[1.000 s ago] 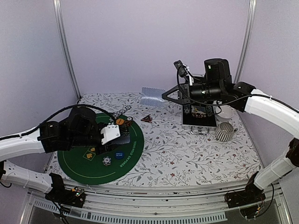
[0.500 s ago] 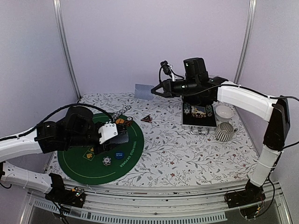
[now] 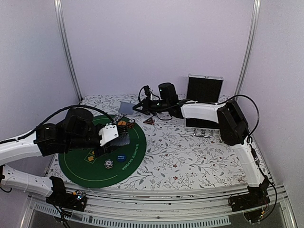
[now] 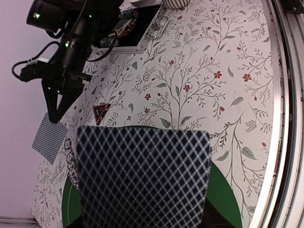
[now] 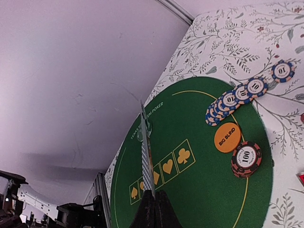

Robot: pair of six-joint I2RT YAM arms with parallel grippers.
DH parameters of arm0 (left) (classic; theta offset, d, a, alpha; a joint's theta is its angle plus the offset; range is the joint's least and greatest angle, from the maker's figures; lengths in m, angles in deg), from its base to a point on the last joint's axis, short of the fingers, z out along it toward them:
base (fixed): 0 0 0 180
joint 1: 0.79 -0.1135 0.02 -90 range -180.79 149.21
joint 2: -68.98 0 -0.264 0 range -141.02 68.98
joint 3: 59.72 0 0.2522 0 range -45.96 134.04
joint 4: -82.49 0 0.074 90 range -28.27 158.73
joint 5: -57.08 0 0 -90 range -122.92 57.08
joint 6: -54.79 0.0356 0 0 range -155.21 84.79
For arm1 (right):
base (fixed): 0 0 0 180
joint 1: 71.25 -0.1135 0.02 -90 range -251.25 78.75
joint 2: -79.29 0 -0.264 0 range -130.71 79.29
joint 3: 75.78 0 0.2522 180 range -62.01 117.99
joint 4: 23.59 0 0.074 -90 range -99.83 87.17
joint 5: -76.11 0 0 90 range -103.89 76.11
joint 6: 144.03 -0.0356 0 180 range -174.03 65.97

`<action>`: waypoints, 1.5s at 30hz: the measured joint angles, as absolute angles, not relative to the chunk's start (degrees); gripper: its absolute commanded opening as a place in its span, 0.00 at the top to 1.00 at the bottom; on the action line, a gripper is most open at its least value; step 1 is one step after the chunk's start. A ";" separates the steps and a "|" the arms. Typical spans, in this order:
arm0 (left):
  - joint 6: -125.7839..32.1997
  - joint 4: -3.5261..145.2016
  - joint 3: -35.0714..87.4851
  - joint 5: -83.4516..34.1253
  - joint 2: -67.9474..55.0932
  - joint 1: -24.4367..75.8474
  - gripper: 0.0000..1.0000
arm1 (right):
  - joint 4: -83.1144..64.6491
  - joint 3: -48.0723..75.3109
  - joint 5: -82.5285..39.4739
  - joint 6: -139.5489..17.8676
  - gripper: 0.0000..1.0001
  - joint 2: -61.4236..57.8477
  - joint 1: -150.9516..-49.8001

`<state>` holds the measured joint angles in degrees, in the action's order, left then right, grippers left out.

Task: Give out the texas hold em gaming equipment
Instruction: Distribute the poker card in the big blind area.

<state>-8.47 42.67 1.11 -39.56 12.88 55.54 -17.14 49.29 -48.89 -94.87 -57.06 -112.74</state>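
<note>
Your floral-cloth table (image 3: 190, 156) sits between lilac walls (image 3: 142, 42), with the green mat (image 3: 85, 173) at lower left. The open case (image 3: 204, 90) stands upper right. Your right gripper (image 3: 135, 108) pinches one card (image 3: 126, 108) above the mat's far edge, near the triangular marker (image 3: 149, 120). Your left gripper (image 3: 119, 139) clamps a card stack (image 4: 142, 180) over the mat, with chips (image 5: 232, 100) nearby.

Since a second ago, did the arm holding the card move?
Yes. The right end effector carried the card left, from the case toward the mat.

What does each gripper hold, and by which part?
The right gripper pinches one card by its edge. The left gripper holds cards; the grip place is hidden.
</note>
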 measured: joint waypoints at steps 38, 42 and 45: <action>-8.91 42.19 0.10 -38.51 14.52 53.14 0.52 | -19.22 66.23 -33.63 -118.91 0.62 -79.27 -108.24; -8.91 42.21 0.10 -38.33 14.22 52.96 0.52 | -18.56 65.92 -32.61 -118.30 0.49 -79.12 -108.37; -8.91 42.21 0.10 -38.22 13.93 52.90 0.52 | -17.12 65.16 -30.84 -115.59 0.40 -77.89 -108.74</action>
<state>-8.91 42.21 0.10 -38.22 13.93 52.90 -17.12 65.16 -30.84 -115.59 -77.89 -108.74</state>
